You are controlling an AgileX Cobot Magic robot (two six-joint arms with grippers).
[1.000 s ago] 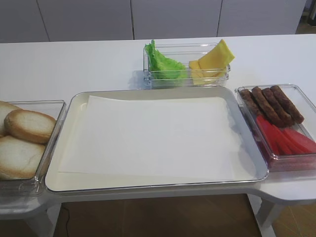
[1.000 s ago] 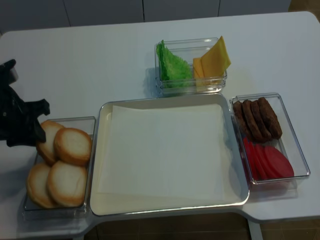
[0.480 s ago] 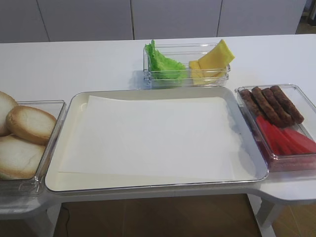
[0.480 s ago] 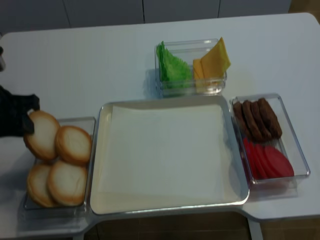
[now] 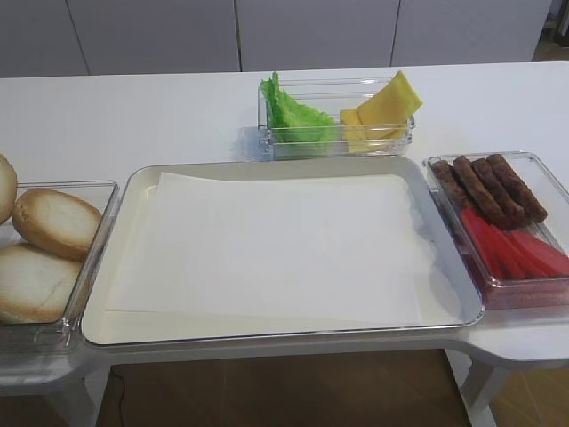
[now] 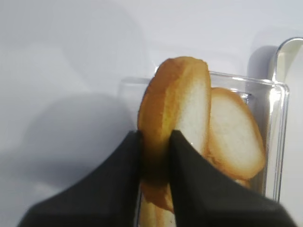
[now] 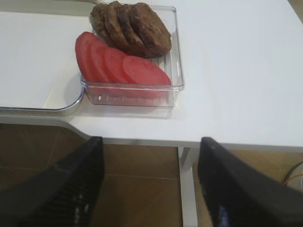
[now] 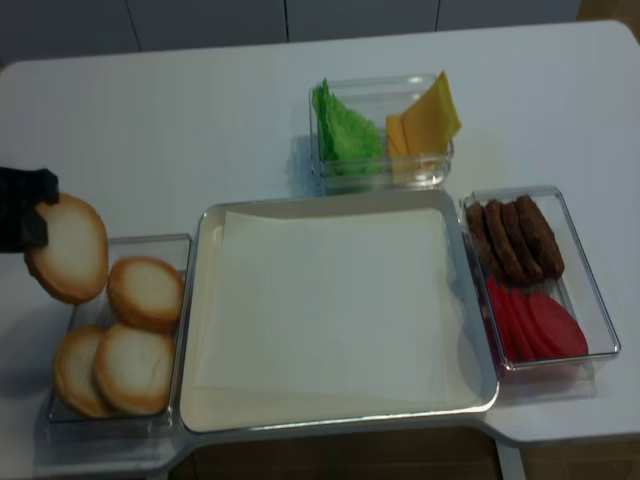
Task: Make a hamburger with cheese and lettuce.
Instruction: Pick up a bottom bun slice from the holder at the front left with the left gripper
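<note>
Hamburger work so far amounts to one bun half (image 8: 66, 248), round, cream cut face, golden-brown crust, pinched edge-on between the left gripper (image 6: 155, 156)'s two black fingers (image 6: 124, 163) and held clear above the bun container (image 8: 172, 243).

Largest to smallest, we log:
- White table (image 8: 200, 130), smooth, matte.
- Metal tray (image 8: 205, 225), rectangular with rounded corners, lined with a white paper sheet (image 8: 330, 300); it lies to the right of the left fingers.
- Bun container: clear plastic, holding three more bun halves (image 8: 146, 292) just below and right of the pinching fingers.
- Clear container (image 7: 175, 56) in front of the right gripper (image 7: 149, 189): dark brown patties (image 7: 137, 23) behind, glossy red tomato slices (image 7: 123, 64) in front.
- Clear container (image 8: 380, 85) far right of the left fingers: lettuce (image 8: 345, 130), ruffled and bright green, beside cheese (image 8: 430, 118), thin, smooth yellow squares leaning on its wall.

View differences: only the left wrist view shows the pinch and the bun's crust thickness. The overhead view shows the bun's flat face. The lower exterior view catches just its edge. The right wrist view shows the right fingers (image 7: 75, 189) spread wide, empty, below the table edge.
</note>
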